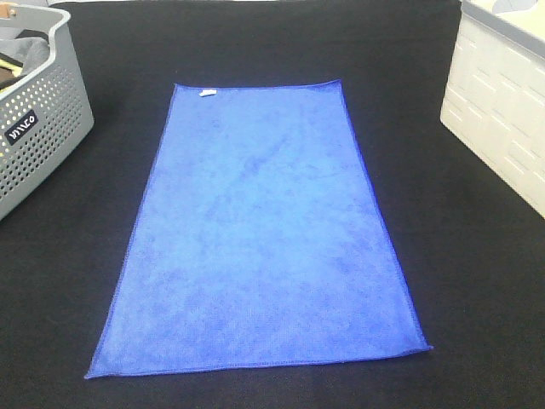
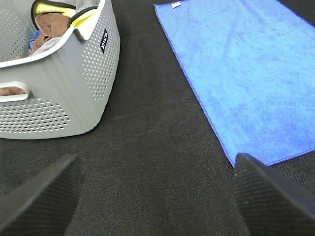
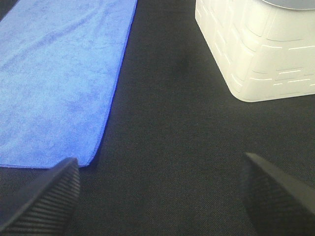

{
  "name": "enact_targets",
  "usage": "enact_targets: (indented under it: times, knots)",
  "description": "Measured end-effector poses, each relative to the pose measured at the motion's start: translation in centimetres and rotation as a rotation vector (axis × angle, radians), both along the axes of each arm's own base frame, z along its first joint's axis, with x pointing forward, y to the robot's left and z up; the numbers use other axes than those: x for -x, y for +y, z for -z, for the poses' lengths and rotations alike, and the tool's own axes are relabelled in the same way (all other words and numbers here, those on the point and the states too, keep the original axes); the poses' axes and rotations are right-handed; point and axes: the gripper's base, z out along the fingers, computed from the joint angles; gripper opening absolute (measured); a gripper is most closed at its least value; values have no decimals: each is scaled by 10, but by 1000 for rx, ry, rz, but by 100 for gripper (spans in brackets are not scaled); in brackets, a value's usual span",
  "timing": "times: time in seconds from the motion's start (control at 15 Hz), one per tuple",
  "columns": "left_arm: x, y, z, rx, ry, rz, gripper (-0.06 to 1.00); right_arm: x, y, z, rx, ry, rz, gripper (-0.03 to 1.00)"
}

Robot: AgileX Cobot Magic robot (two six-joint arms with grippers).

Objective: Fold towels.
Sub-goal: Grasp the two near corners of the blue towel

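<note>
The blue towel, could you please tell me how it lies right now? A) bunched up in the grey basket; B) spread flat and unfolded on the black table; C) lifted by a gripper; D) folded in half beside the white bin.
B: the blue towel lies spread flat on the black table, all four corners showing.

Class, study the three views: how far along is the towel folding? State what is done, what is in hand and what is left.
Done: the towel lies spread flat on the table, with no fold in it. In hand: nothing. The left gripper and right gripper are open and empty, both held well above the table. Left: every fold, and the basket holds more cloth.
</note>
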Motion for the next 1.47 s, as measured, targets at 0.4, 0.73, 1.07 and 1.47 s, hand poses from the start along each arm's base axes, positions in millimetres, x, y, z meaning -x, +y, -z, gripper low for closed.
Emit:
enact_targets:
  times: [0.4,0.73,1.07,1.47]
  knots:
    - [0,0,0,0,0,0,80,0,0,0,0,0,0,82]
    - [0,0,0,0,0,0,80,0,0,0,0,0,0,82]
    - [0,0,0,0,0,0,80,0,0,0,0,0,0,82]
    - [0,0,0,0,0,0,80,0,0,0,0,0,0,82]
